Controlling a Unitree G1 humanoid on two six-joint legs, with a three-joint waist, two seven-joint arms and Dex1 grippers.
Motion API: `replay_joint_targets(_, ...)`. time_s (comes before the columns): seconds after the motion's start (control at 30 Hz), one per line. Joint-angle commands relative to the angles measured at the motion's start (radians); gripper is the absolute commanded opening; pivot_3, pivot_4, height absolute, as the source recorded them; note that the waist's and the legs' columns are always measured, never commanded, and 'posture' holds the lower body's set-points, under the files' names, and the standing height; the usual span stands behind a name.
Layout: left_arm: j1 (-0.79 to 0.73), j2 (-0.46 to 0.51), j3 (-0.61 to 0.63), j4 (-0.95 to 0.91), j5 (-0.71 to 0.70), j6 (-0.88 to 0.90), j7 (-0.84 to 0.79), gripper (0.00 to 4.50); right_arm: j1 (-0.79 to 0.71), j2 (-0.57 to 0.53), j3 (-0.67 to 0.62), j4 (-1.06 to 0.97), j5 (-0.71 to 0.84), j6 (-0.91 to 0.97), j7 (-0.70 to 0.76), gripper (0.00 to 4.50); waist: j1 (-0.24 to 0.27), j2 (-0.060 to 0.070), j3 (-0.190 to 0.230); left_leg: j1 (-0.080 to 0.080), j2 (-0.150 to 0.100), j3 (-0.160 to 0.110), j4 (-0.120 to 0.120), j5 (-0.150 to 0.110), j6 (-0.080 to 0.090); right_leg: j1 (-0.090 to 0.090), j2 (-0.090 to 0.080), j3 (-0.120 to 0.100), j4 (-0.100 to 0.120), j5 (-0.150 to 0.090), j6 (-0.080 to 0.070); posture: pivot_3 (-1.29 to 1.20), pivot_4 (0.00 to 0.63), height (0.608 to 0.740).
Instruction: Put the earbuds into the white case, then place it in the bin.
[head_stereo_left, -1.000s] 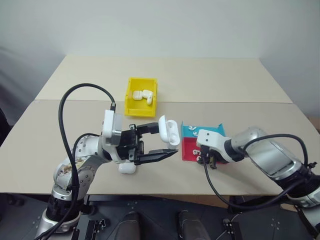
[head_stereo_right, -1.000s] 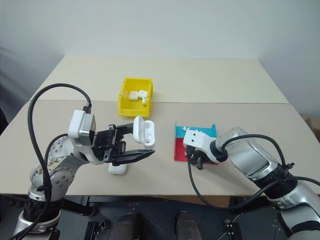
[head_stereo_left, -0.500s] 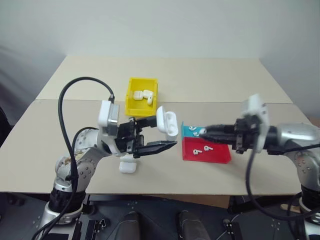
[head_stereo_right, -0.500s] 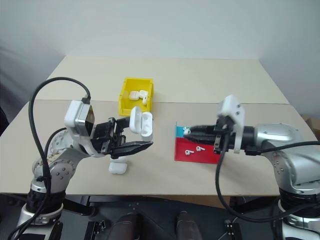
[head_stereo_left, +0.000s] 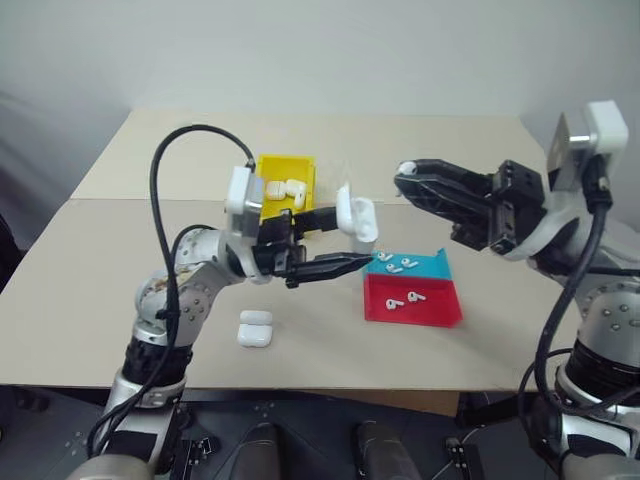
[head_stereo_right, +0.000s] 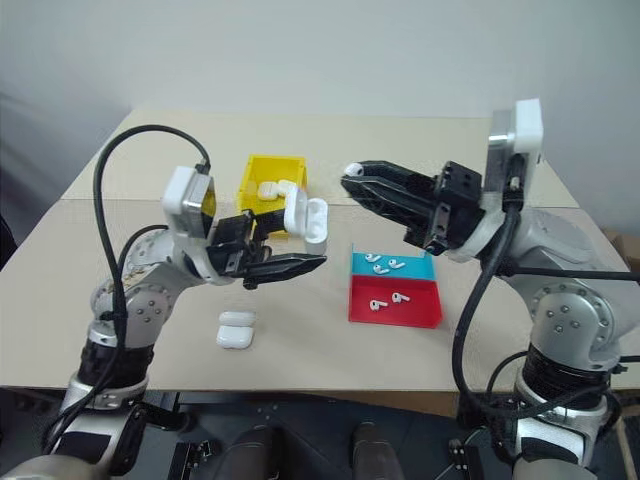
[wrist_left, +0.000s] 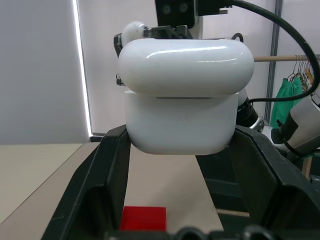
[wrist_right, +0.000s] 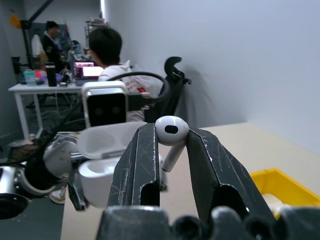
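1. My left pincer (head_stereo_left: 340, 245) is clamped on the open case (head_stereo_left: 357, 216), holding it in the air above the worktop (head_stereo_left: 110, 270), just in front of the bin (head_stereo_left: 270, 205) and to its right.
2. The case's lid is hinged up; in the left wrist view the case (wrist_left: 182, 95) sits between both fingers (wrist_left: 102, 185).
3. My right pincer (head_stereo_left: 408, 175) is clamped on one earbud (wrist_right: 171, 131), its rounded head at the fingertips and its stem hanging down between them.
4. That pincer points toward the case from the right, near it and a little higher, apart from it.
5. The bin sits on the worktop behind the held case, with white cases lying in it.
6. A red and blue tray (head_stereo_left: 445, 310) lies on the worktop to the right of the bin and nearer me, with loose earbuds (head_stereo_left: 404, 299) on it.
7. Another closed case (head_stereo_left: 254, 328) lies on the worktop in front of the bin, below my left arm.
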Motion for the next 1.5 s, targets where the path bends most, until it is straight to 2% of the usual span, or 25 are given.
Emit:
replay_joint_targets(0.03, -0.014, -0.013, 0.000, -0.017, 0.005, -0.016, -0.007, 2.72, -0.003, -0.003, 0.029, -0.032, -0.003, -0.058, -0.015, 0.63, -0.002, 0.000, 0.000, 0.000, 0.000, 0.000, 0.000, 0.000, 0.000, 0.000, 0.000, 0.000, 0.000, 0.000, 0.000, 0.00, 0.150, 0.740)
replay_joint_targets(0.37, -0.005, -0.015, 0.010, -0.032, 0.003, -0.014, -0.015, 2.72, 0.020, -0.035, 0.089, -0.026, -0.041, -0.108, -0.046, 0.63, -0.001, 0.000, 0.000, 0.000, 0.000, 0.000, 0.000, 0.000, 0.000, 0.000, 0.000, 0.000, 0.000, 0.000, 0.000, 0.00, 0.150, 0.740)
replay_joint_targets(0.57, -0.001, -0.016, 0.013, -0.035, 0.004, -0.016, -0.016, 2.72, 0.047, -0.075, 0.114, -0.023, -0.062, -0.139, -0.009, 0.63, 0.000, 0.000, 0.000, 0.000, 0.000, 0.000, 0.000, 0.000, 0.000, 0.000, 0.000, 0.000, 0.000, 0.000, -0.001, 0.00, 0.150, 0.740)
replay_joint_targets(0.73, -0.003, -0.023, 0.011, -0.026, 0.019, -0.025, -0.019, 2.72, 0.074, -0.120, 0.128, -0.024, -0.059, -0.170, 0.067, 2.35, 0.000, 0.000, 0.000, 0.000, 0.000, 0.000, 0.000, 0.000, 0.000, 0.000, 0.000, 0.000, 0.000, -0.001, -0.002, 0.00, 0.150, 0.740)
replay_joint_targets(0.93, -0.003, -0.027, 0.015, -0.022, 0.025, -0.027, -0.027, 2.72, 0.063, -0.128, 0.121, -0.014, -0.050, -0.183, 0.055, 4.34, -0.001, 0.000, 0.000, 0.000, 0.000, 0.000, 0.000, 0.000, 0.000, 0.000, 0.000, 0.000, 0.000, -0.002, -0.002, 0.00, 0.150, 0.740)
replay_joint_targets(1.13, 0.006, -0.017, 0.028, -0.025, 0.026, -0.032, -0.031, 2.72, 0.033, -0.161, 0.094, 0.048, -0.088, -0.205, 0.060, 4.34, 0.000, 0.000, 0.000, 0.000, 0.000, 0.000, 0.000, 0.000, 0.000, 0.000, 0.000, 0.000, -0.001, -0.002, -0.003, 0.00, 0.150, 0.740)
replay_joint_targets(1.23, 0.025, 0.005, 0.051, -0.045, 0.012, -0.028, -0.033, 2.72, -0.018, -0.257, 0.138, 0.164, -0.193, -0.214, 0.121, 4.34, -0.001, 0.000, 0.000, 0.000, 0.000, 0.000, 0.000, 0.000, 0.000, 0.000, 0.000, 0.000, -0.001, -0.003, -0.004, 0.00, 0.150, 0.740)
replay_joint_targets(1.37, 0.039, 0.015, 0.064, -0.066, 0.000, -0.026, -0.029, 2.72, -0.112, -0.362, 0.276, 0.349, -0.376, -0.281, 0.242, 4.34, -0.002, 0.000, 0.000, 0.000, 0.000, 0.001, 0.000, 0.000, 0.000, -0.001, -0.001, 0.000, -0.001, -0.003, -0.006, 0.00, 0.150, 0.740)
replay_joint_targets(1.47, 0.055, 0.016, 0.071, -0.079, -0.001, -0.033, -0.027, 2.72, -0.217, -0.415, 0.487, 0.530, -0.658, -0.455, 0.346, 4.34, -0.007, 0.000, 0.000, 0.000, 0.000, 0.002, -0.001, 0.000, 0.000, -0.001, 0.000, 0.001, -0.001, -0.003, -0.006, 0.00, 0.150, 0.740)
replay_joint_targets(1.5, 0.059, 0.014, 0.072, -0.079, 0.001, -0.035, -0.026, 2.72, -0.248, -0.416, 0.539, 0.588, -0.724, -0.514, 0.383, 4.16, -0.008, 0.000, 0.000, 0.000, 0.000, 0.002, -0.001, 0.000, 0.000, -0.002, 0.000, 0.001, -0.001, -0.003, -0.006, 0.00, 0.150, 0.740)
